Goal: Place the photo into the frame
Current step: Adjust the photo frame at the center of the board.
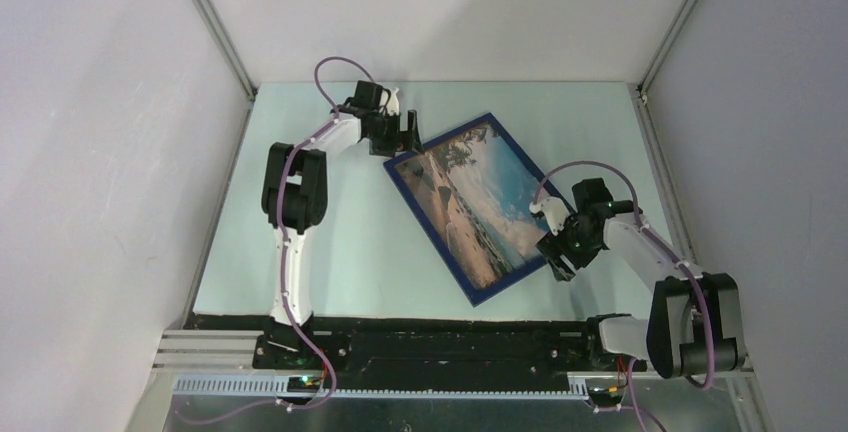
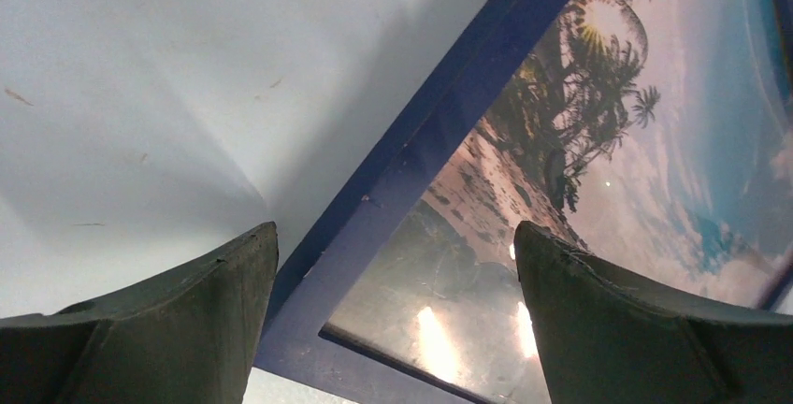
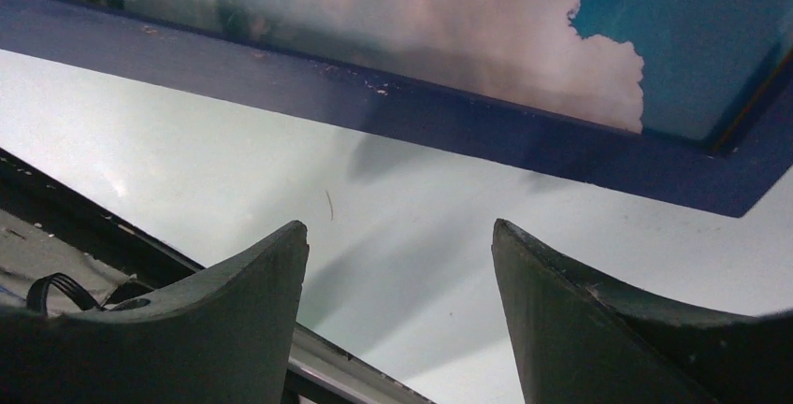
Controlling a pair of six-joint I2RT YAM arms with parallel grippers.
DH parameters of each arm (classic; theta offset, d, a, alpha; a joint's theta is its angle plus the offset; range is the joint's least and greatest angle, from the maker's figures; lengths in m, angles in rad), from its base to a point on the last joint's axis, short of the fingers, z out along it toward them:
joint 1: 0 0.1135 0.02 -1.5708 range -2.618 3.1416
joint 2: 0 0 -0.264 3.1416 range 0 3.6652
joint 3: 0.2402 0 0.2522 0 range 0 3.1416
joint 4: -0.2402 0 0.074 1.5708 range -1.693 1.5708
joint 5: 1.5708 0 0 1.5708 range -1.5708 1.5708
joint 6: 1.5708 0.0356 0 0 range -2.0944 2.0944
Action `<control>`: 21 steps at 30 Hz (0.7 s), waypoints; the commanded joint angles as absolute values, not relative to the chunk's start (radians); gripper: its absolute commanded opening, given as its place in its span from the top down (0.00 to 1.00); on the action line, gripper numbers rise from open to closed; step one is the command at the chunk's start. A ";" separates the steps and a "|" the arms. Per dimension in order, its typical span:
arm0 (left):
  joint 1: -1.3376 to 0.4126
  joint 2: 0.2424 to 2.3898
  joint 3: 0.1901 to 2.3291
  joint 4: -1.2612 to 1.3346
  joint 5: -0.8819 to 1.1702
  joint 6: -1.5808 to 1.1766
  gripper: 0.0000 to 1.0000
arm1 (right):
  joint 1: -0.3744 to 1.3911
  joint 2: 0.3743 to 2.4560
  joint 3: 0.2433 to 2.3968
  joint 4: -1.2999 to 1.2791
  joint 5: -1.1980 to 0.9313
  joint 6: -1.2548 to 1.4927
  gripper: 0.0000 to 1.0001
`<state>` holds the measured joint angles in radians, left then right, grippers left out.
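Photo (image 1: 480, 202) and frame (image 1: 430, 233) lie flat between two pairs of spread, empty fingers: the left gripper (image 2: 393, 228) hangs over the frame's far-left corner, the right gripper (image 3: 397, 226) over the table (image 3: 421, 189) just beside its near-right corner. Likely stiff and light, with a slick, breakable pane (image 2: 449, 329), the frame is best taken by its thin dark-blue border (image 2: 421, 133). Palms, beach, blue sky and white clouds show through that pane; it lies askew, right of the table's middle.

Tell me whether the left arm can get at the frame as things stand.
Probably yes. The left gripper hangs open at a corner of the frame, straddling its blue border, and nothing shows in between to block it.
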<state>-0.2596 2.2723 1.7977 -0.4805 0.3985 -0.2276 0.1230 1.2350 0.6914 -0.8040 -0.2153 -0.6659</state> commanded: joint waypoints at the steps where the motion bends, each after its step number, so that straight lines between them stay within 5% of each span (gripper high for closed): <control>1: -0.263 2.273 1.809 -0.459 0.480 -0.245 0.00 | 0.117 1.278 0.684 -0.726 -0.189 -0.694 0.24; 21: -0.259 2.036 1.422 -0.456 0.574 -0.092 0.02 | 0.076 1.648 0.875 -0.498 -0.031 -0.570 0.24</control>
<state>-0.2485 2.1185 1.5192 -0.3717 0.5217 -0.1265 0.0753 1.5356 0.8303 -0.6937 -0.0715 -0.6090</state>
